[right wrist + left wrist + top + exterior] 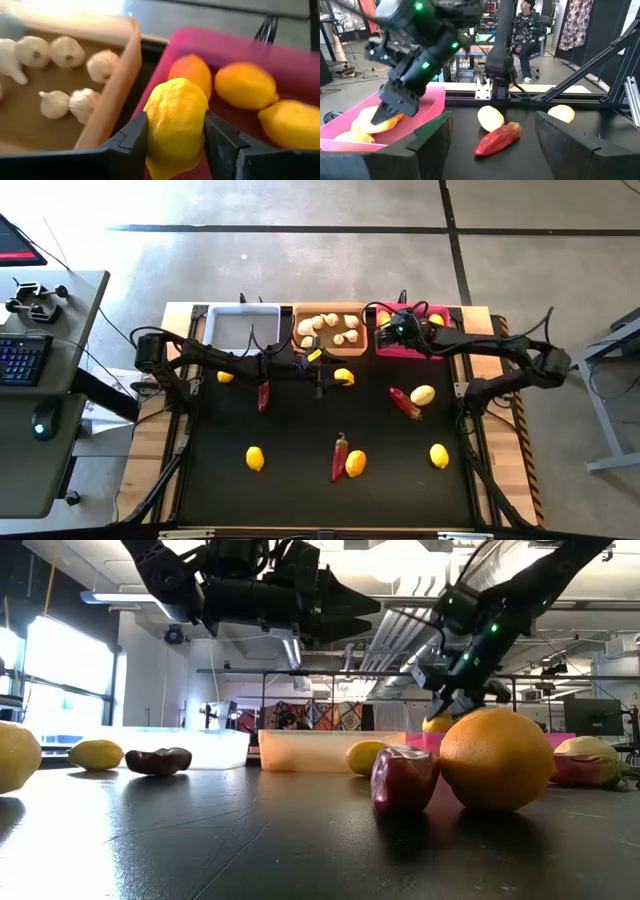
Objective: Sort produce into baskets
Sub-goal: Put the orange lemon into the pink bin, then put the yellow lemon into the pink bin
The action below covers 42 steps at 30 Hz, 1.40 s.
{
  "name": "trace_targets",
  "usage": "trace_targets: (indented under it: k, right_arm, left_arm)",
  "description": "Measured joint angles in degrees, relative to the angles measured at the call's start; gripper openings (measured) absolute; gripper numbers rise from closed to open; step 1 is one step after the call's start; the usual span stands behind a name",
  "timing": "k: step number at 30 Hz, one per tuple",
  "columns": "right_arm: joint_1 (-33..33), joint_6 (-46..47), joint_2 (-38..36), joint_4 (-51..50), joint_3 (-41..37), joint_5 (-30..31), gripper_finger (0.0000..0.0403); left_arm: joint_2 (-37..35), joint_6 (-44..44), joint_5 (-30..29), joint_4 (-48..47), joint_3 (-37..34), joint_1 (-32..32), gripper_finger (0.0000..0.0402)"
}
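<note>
My right gripper (392,328) is shut on a yellow lemon (175,125) over the magenta basket (432,346), near the wall next to the orange basket (330,345). Three lemons (245,85) lie in the magenta basket. Several garlic bulbs (102,65) lie in the orange basket. The white basket (243,313) stands to the left. My left gripper (495,145) is open and level above the table's middle, nothing between its fingers. Beyond it a lemon (491,118) and a red chili (499,138) lie on the mat. My right gripper pinches the lemon's two sides (150,131) between its two fingers, at about the middle of the fruit. The fingers slant down toward the basket. The lemon is lifted clear above the magenta basket's floor, one pointed end (376,120) sticking out past the fingertips.
Loose on the black mat lie more lemons (255,458) (355,463) (438,455) (226,376) (343,376) and chilis (264,394) (340,455). A person sits in the room beyond the table (527,20). A desk with a keyboard stands at the left (25,360).
</note>
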Motion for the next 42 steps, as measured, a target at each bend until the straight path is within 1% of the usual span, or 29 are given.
trace_targets:
  k: [2,8,11,15,18,26,30,33,36,39,42]
  right_arm:
    - [-0.75,1.14,1.39,-0.1,0.0,-1.56,0.0135]
    - [-2.04,2.25,4.75,0.15,0.0,-3.19,0.0135]
    - [-2.5,2.36,5.69,0.4,0.0,-4.73,0.0135]
    - [-2.75,2.36,6.07,0.73,0.0,-5.16,0.0142]
    - [-2.75,2.12,6.07,1.06,0.0,-5.44,0.0162]
    - [-2.75,0.46,6.07,1.88,0.0,-8.18,0.0248]
    - [-2.73,-0.48,6.07,3.57,0.0,-11.01,0.0269]
    - [-2.71,-1.29,5.95,4.24,0.0,-12.11,0.0271]
    - [-2.71,-3.25,4.25,4.27,0.0,-12.17,0.0265]
    - [-2.3,-5.78,0.53,3.96,0.0,-12.78,0.0247]
    - [-0.38,-9.22,-4.88,1.74,0.0,-13.35,0.0216]
  left_arm:
    - [0.0,-0.03,0.0,-0.07,0.0,0.0,0.0266]
    - [0.0,-0.03,0.0,-0.07,0.0,0.0,0.0266]
    - [0.0,-0.03,0.02,-0.07,0.0,0.0,0.0266]
    - [0.0,-0.03,0.0,-0.05,0.0,0.0,0.0266]
    - [0.0,-0.03,0.0,-0.07,0.0,0.0,0.0266]
    - [0.0,-0.03,0.06,-0.44,0.0,0.0,0.0266]
    - [0.0,-0.03,1.38,-1.37,0.0,0.0,0.0266]
    - [0.0,-0.03,1.45,-1.51,0.0,0.0,0.0266]
    - [0.02,-0.03,1.49,-1.79,0.0,0.0,0.0266]
    - [0.01,0.01,1.51,-1.77,0.0,0.02,0.0266]
    - [0.02,0.56,1.53,-1.77,0.0,0.02,0.0266]
